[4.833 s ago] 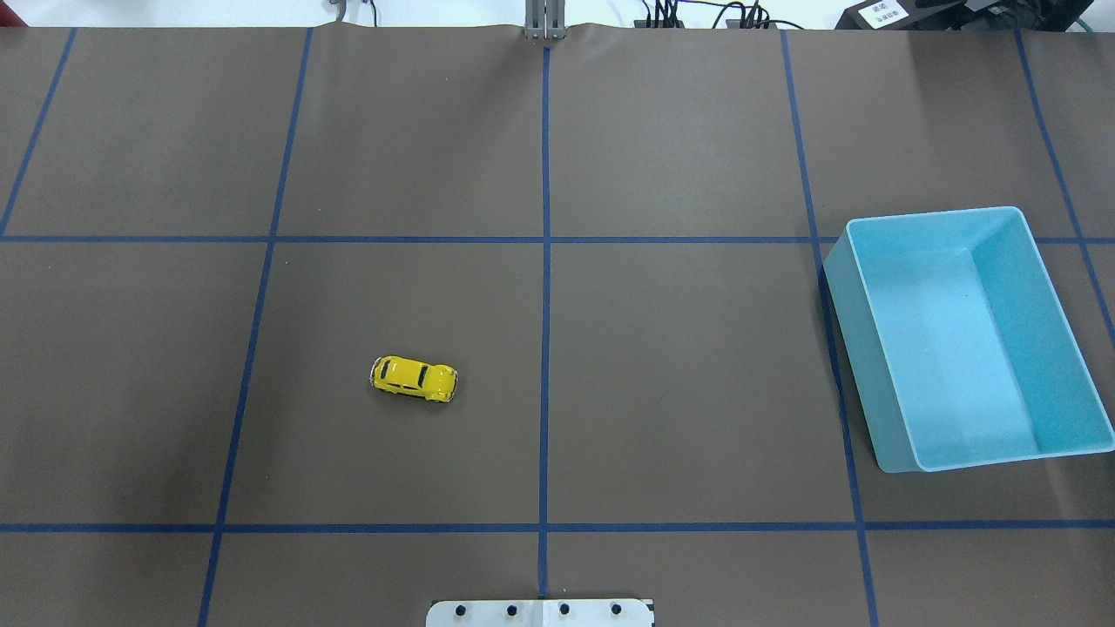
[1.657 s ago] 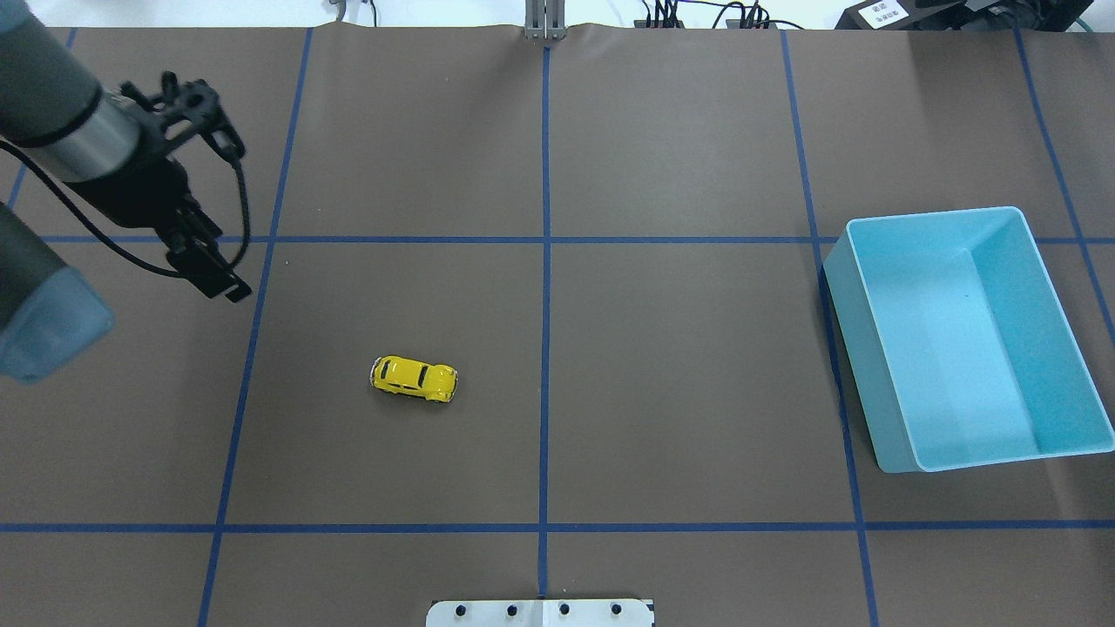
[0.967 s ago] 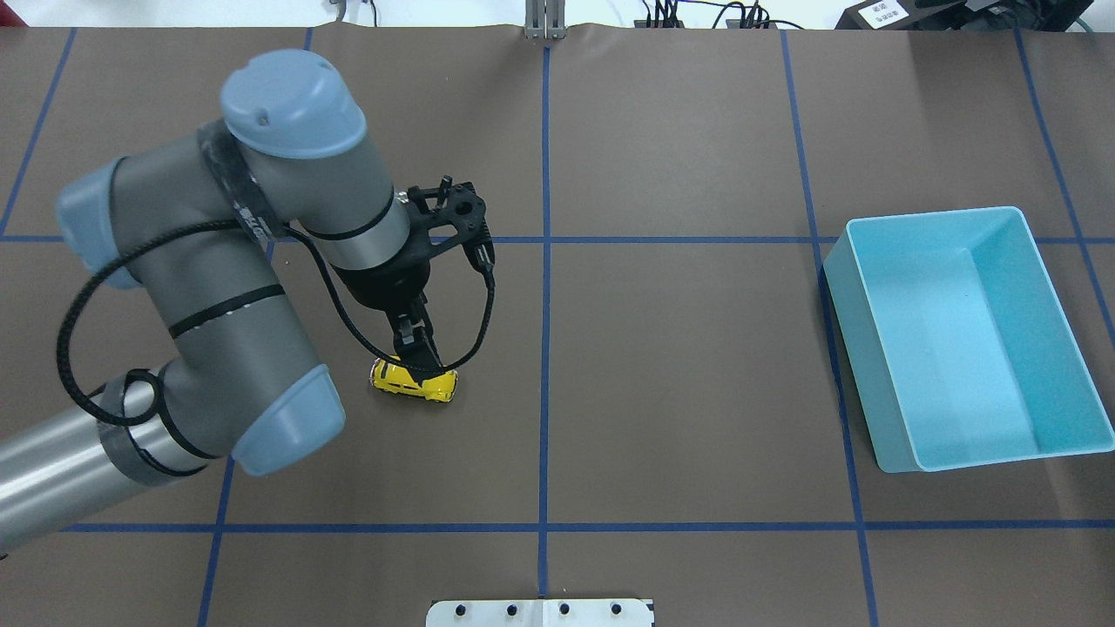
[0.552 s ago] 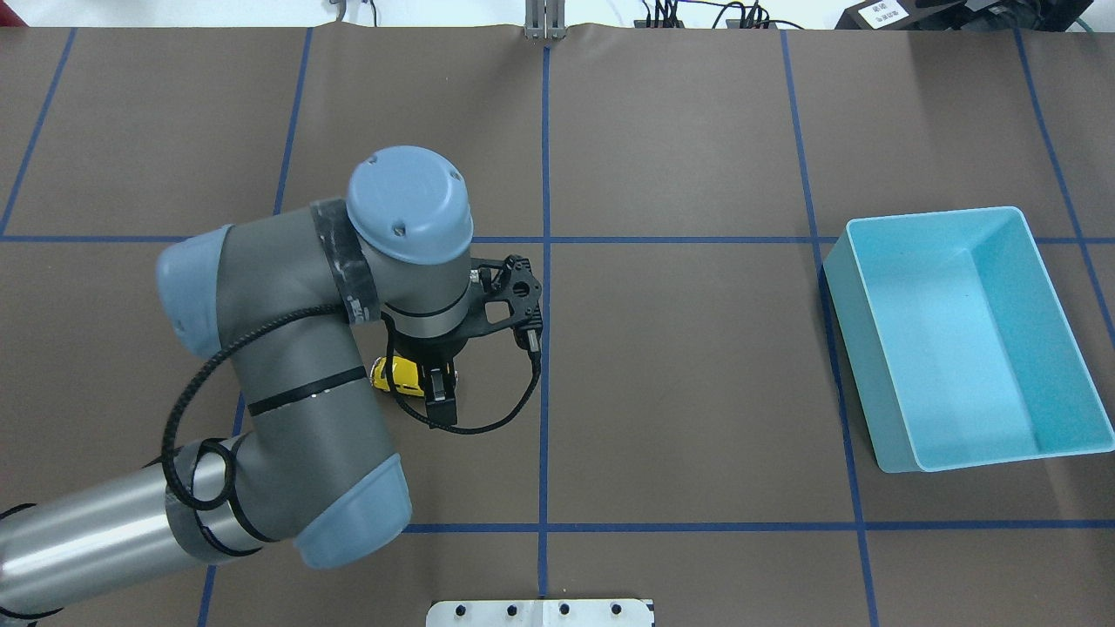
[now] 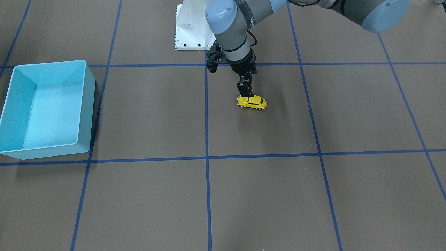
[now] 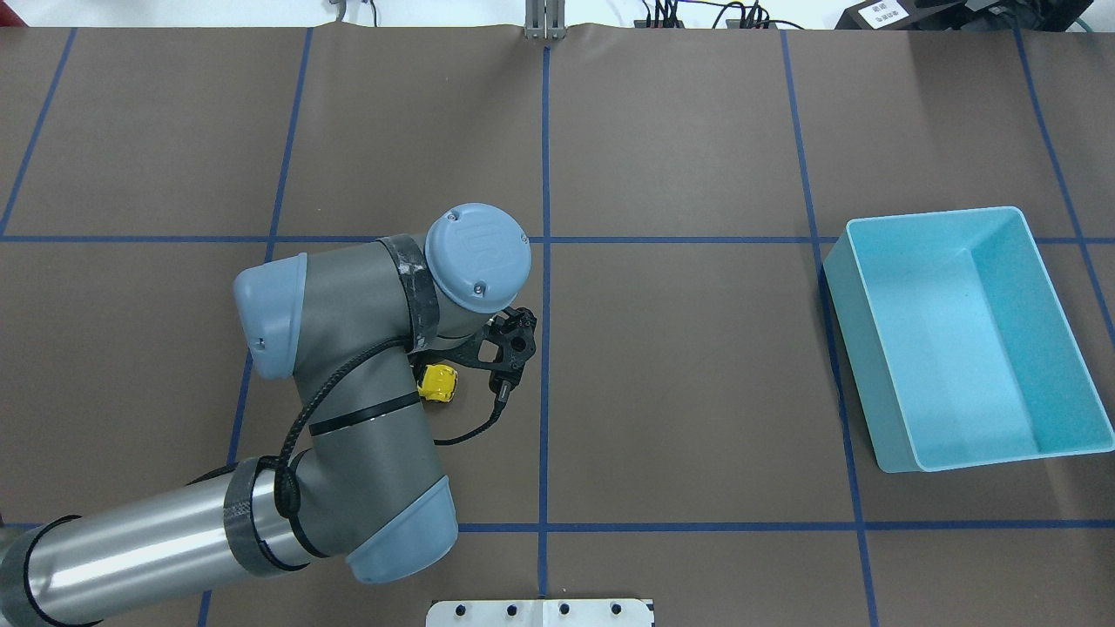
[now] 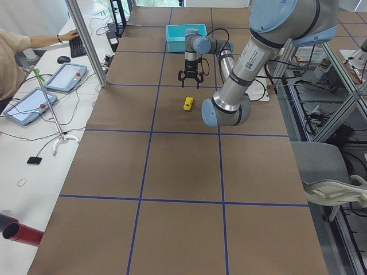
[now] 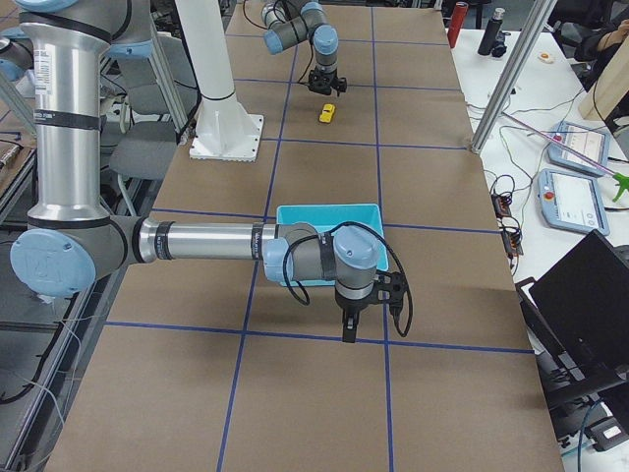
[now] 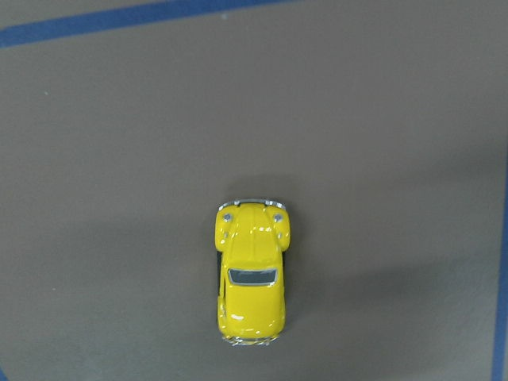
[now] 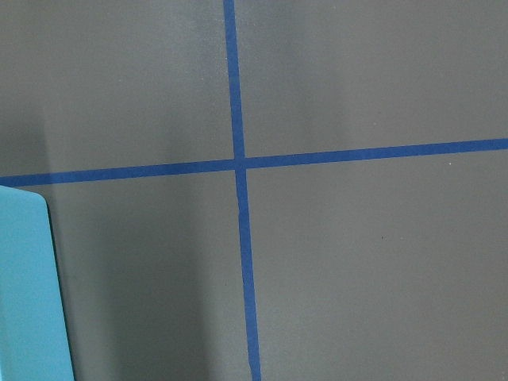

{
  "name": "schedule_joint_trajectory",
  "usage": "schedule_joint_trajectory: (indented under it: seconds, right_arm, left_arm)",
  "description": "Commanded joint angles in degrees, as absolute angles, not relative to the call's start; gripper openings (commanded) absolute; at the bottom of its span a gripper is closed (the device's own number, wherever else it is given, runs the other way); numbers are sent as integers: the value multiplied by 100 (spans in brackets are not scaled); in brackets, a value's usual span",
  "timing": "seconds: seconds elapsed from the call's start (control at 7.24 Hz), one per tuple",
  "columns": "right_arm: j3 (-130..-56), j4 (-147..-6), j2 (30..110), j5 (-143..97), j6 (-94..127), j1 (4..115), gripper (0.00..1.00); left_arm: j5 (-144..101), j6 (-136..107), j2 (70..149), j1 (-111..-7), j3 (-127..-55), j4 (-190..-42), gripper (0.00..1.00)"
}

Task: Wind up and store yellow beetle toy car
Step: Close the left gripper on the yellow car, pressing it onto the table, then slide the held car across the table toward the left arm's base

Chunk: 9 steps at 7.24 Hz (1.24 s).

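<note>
Jaws of the left gripper [image 5: 245, 91] are hanging open and empty over the car [image 5: 252, 102], which is sitting mid-way on the surface [image 5: 313, 195], somewhat toward its left edge. Coming down, they should be straddling its sides squarely before closing. Whether the right gripper [image 8: 349, 332] is open cannot be told.

In the overhead view, the left arm [image 6: 366, 392] covers part of the yellow beetle toy car [image 6: 438, 383] and part of the left gripper [image 5: 246, 93].

Left gripper [image 7: 190, 85] points down at a slant, jaws apart; right gripper [image 8: 347, 332] hangs low, jaws' state unclear.
</note>
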<state>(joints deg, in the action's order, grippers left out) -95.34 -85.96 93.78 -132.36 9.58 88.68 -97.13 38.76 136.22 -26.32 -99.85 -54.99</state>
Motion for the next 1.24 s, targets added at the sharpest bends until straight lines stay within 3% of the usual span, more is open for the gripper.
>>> schedule_joint_trajectory:
  seconds: [0.0,1.1]
  right_arm:
    - [-9527,-8596,9378,-13236,958,8868,100]
    - [-9589,-8604,9343,-13219,949,8868,100]
  left_arm:
    - [-9642,3292,13658,-2602,-9643,-5554,100]
    - [-9439,2769,13588,-2171,-8965,-6662,100]
